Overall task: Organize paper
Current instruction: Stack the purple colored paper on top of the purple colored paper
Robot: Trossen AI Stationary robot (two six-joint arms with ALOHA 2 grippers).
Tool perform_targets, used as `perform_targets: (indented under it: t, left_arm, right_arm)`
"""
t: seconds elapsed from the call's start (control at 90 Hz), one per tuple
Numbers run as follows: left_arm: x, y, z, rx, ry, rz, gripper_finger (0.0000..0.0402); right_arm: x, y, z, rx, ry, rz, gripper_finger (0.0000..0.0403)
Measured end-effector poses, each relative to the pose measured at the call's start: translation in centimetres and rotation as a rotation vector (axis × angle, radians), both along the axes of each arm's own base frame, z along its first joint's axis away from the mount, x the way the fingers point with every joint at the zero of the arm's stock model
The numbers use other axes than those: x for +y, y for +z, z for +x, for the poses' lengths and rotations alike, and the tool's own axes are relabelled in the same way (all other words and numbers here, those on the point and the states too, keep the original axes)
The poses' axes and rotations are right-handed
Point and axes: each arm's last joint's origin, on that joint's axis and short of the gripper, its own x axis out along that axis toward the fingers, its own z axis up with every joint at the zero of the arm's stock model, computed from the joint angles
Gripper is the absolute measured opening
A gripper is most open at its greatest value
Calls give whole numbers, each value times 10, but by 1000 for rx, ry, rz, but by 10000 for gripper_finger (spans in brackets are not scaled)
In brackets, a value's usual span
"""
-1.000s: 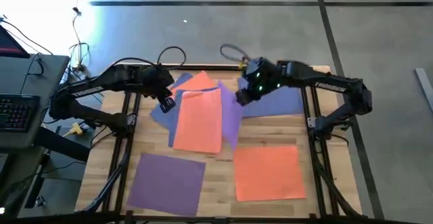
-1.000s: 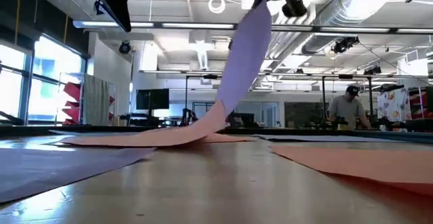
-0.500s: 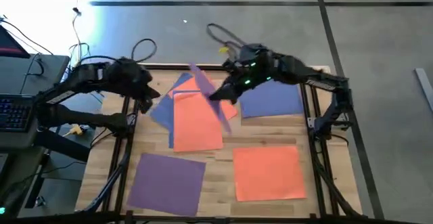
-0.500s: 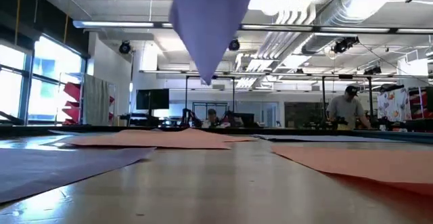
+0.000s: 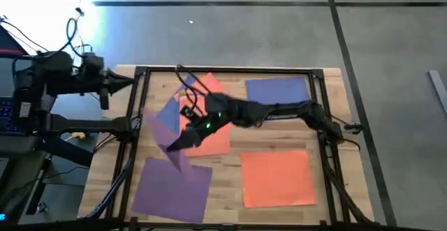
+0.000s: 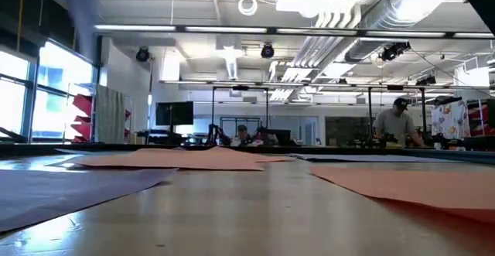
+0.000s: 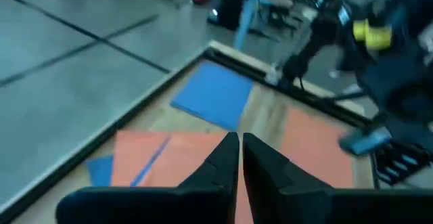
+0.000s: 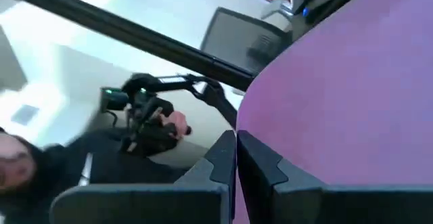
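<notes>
Left gripper (image 5: 128, 83) sits pulled back past the table's (image 5: 227, 190) left edge, its fingers (image 7: 226, 158) pressed together on nothing. Toward the middle, the right gripper (image 5: 187, 135) reaches far across to the left half, pinching a lifted purple sheet (image 5: 167, 140) that hangs above the flat purple sheet (image 5: 171, 183) at the near left. Beside it lies a pile of orange and blue sheets (image 5: 206, 119), then a blue sheet (image 5: 278, 89) at the far right and an orange sheet (image 5: 277, 178) at the near right.
</notes>
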Motion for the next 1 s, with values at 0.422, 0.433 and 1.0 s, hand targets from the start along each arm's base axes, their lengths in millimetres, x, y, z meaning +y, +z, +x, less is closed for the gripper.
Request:
perform_targets:
  t: [0.422,0.433,1.0]
  left_arm:
    - [-5,-11,-17,79,16,-50,0]
    - [-5,-12,-17,83,16,-52,0]
    - [-5,-15,-18,119,13,-54,0]
  right_arm:
    - [47,-126,-15,619,-123,-41,0]
    - [46,-129,-15,631,-132,-39,0]
    - [47,-45,-2,-200,-217,308,0]
